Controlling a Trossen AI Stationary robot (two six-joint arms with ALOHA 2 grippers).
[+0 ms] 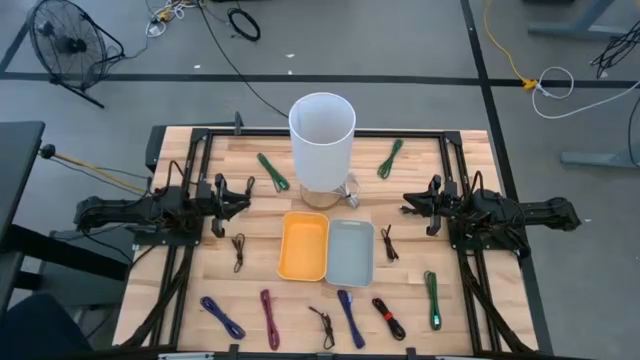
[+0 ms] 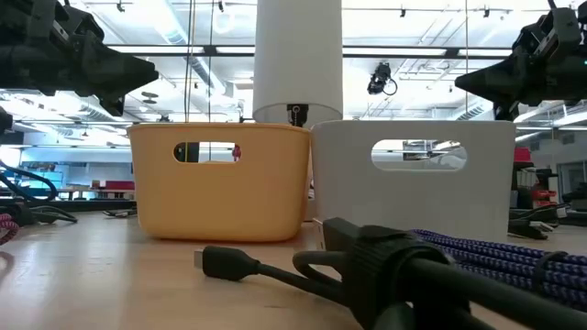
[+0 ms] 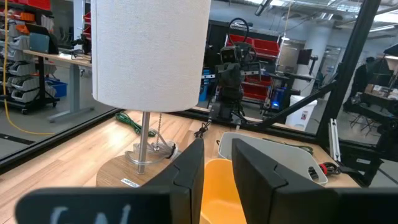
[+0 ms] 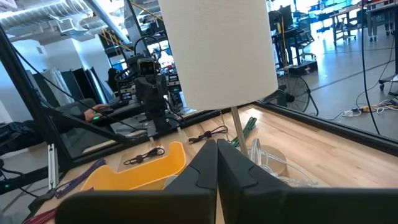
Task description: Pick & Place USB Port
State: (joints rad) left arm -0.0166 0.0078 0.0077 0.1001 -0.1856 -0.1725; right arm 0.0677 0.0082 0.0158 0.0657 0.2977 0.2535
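Observation:
Several short cables lie flat on the wooden table. In the high view there are green ones (image 1: 272, 172) (image 1: 390, 158) (image 1: 432, 298), black ones (image 1: 238, 250) (image 1: 388, 242) (image 1: 322, 325), blue ones (image 1: 222, 316) (image 1: 348, 316), a magenta one (image 1: 269, 318) and a black-and-red one (image 1: 390, 318). An orange bin (image 1: 304, 245) and a grey bin (image 1: 350, 252) stand side by side at the middle. My left gripper (image 1: 245, 190) (image 3: 217, 146) hovers open left of the lamp. My right gripper (image 1: 408, 203) (image 4: 216, 144) hovers shut right of it. Neither touches anything.
A lamp with a tall white shade (image 1: 321, 140) stands on a round wooden base just beyond the bins, between the two grippers. A black frame (image 1: 320, 133) runs along the table's far edge and sides. In the low view a black cable's plug (image 2: 225, 264) lies near the camera.

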